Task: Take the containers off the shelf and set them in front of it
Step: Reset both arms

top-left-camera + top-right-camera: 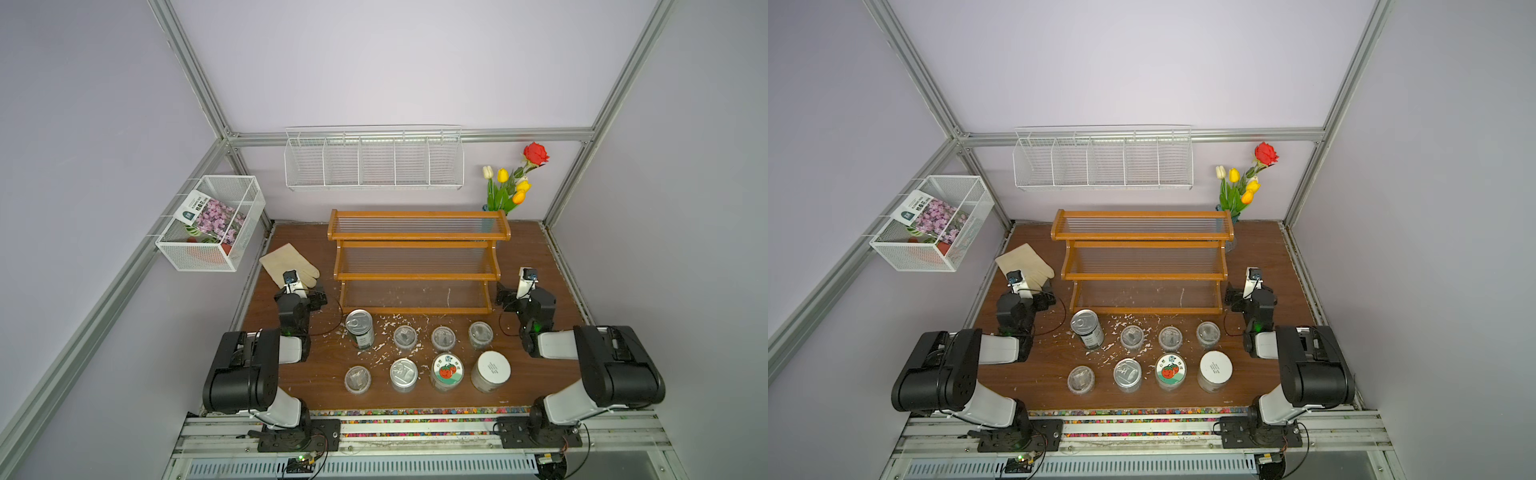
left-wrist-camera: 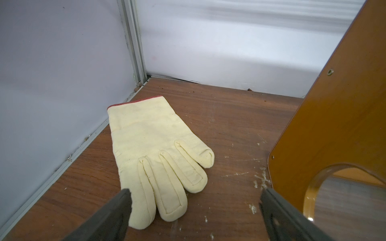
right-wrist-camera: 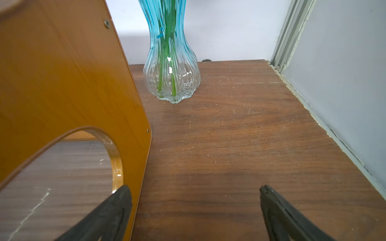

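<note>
The wooden shelf (image 1: 417, 276) (image 1: 1144, 276) stands at the back of the table with all three tiers bare. Several containers stand in two rows in front of it: a tall tin (image 1: 360, 328), clear tubs (image 1: 443, 337), a short tin (image 1: 403, 374), a fruit-labelled jar (image 1: 447, 371) and a white-lidded jar (image 1: 491, 370). My left gripper (image 1: 308, 291) (image 2: 195, 198) hangs open beside the shelf's left side panel (image 2: 334, 125), holding nothing. My right gripper (image 1: 513, 291) (image 3: 195, 196) is open and holds nothing by the right side panel (image 3: 62, 83).
A cream glove (image 1: 289, 264) (image 2: 154, 146) lies on the table left of the shelf, its fingers reaching under my left gripper. A blue glass vase (image 3: 171, 68) with flowers (image 1: 509, 183) stands at the back right. White wire baskets (image 1: 374, 160) (image 1: 212, 224) hang on the walls.
</note>
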`<move>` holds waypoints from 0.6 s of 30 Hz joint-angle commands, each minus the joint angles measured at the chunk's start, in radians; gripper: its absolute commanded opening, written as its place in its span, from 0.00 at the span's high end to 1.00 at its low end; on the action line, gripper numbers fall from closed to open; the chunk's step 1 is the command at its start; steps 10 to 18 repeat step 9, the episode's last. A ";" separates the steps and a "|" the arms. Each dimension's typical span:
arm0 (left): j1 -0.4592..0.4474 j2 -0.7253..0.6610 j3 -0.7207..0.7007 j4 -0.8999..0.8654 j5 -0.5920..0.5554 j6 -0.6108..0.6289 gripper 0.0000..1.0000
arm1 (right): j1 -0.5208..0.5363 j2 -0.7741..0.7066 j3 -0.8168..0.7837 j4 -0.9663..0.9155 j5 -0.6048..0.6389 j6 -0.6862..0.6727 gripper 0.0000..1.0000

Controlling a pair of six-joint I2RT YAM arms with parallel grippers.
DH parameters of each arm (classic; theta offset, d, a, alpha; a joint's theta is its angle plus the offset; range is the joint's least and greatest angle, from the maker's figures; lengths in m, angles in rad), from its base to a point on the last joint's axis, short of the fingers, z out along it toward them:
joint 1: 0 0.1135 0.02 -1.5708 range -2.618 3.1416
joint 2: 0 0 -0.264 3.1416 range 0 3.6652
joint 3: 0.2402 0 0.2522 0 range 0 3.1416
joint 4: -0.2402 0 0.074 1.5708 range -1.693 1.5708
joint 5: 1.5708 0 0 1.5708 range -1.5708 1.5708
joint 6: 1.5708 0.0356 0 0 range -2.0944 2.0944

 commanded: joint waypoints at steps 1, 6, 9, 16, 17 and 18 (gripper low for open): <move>0.006 0.000 0.000 0.028 0.001 0.005 0.01 | 0.001 0.013 0.015 -0.003 -0.057 -0.034 0.02; 0.006 0.001 0.001 0.028 0.001 0.005 0.01 | 0.015 0.013 0.021 -0.015 -0.036 -0.043 0.02; 0.006 0.001 0.001 0.029 0.001 0.007 0.01 | 0.016 0.011 0.018 -0.013 -0.034 -0.043 0.02; 0.006 0.001 0.001 0.029 0.001 0.007 0.01 | 0.016 0.011 0.018 -0.013 -0.034 -0.043 0.02; 0.006 0.001 0.001 0.029 0.001 0.007 0.01 | 0.016 0.011 0.018 -0.013 -0.034 -0.043 0.02; 0.006 0.001 0.001 0.029 0.001 0.007 0.01 | 0.016 0.011 0.018 -0.013 -0.034 -0.043 0.02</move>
